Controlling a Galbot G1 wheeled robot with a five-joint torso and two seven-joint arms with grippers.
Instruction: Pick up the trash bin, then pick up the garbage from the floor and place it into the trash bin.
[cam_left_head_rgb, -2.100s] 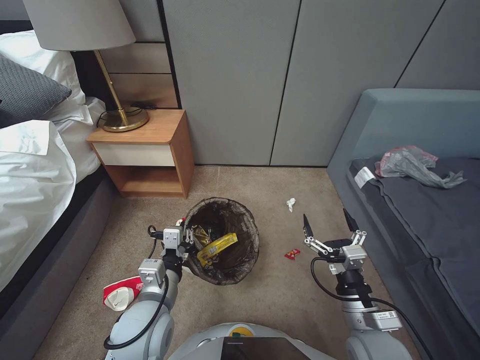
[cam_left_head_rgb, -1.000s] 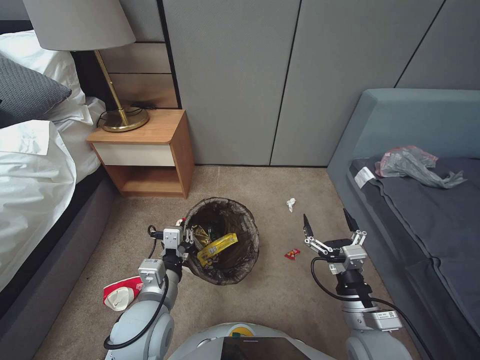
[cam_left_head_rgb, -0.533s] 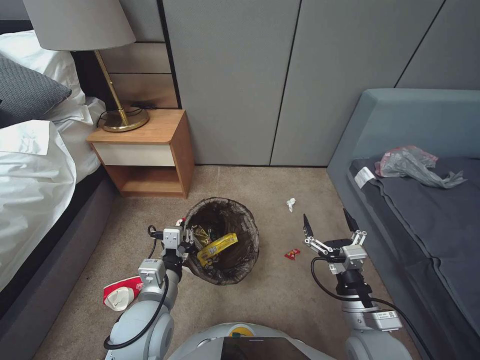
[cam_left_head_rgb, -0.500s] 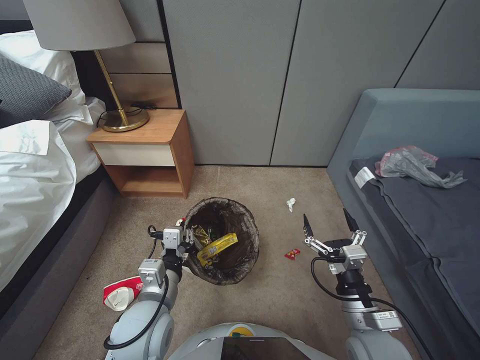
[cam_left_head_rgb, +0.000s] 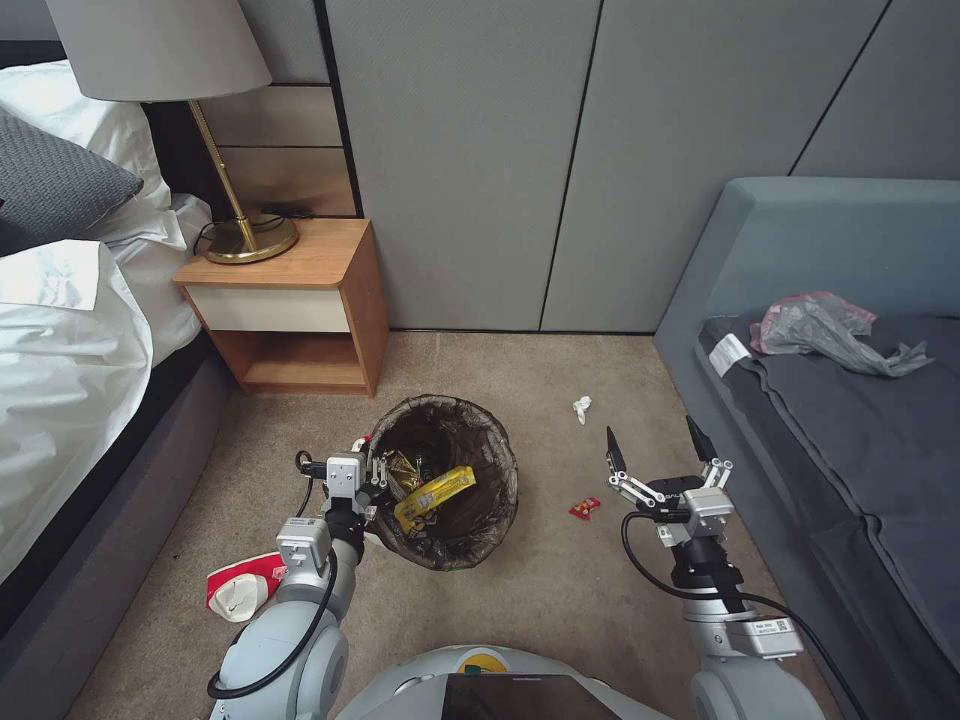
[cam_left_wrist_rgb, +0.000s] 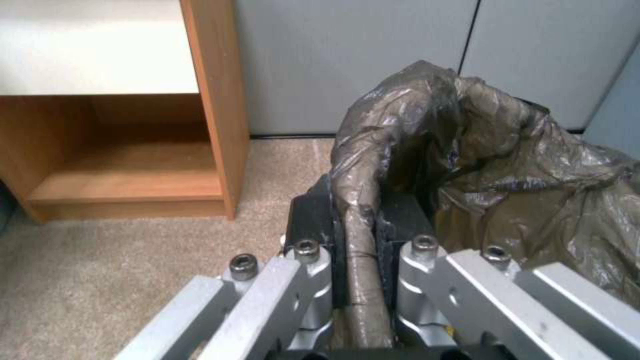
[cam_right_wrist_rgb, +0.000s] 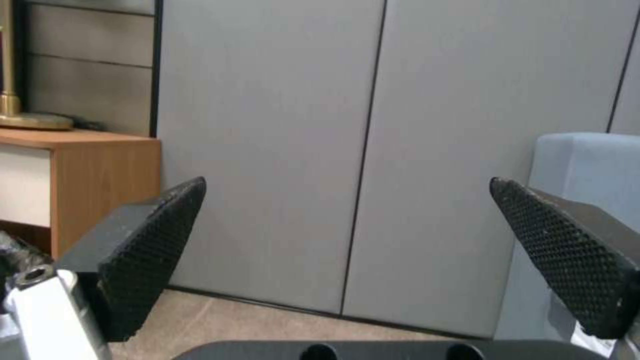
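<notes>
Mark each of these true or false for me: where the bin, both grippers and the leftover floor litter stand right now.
1. The left gripper is clamped on the trash bin rim. True.
2. The right gripper holds a red scrap. False: it is open and empty; the scrap lies on the carpet.
3. A yellow wrapper is inside the bin. True.
4. The white scrap is on the sofa. False: it lies on the carpet.

Grey panel wall (cam_left_head_rgb: 480, 150), beige carpet (cam_left_head_rgb: 560, 590), wood nightstand (cam_left_head_rgb: 290, 300) w/ lamp (cam_left_head_rgb: 160, 45), bed (cam_left_head_rgb: 60, 330), grey sofa (cam_left_head_rgb: 850, 400)
</notes>
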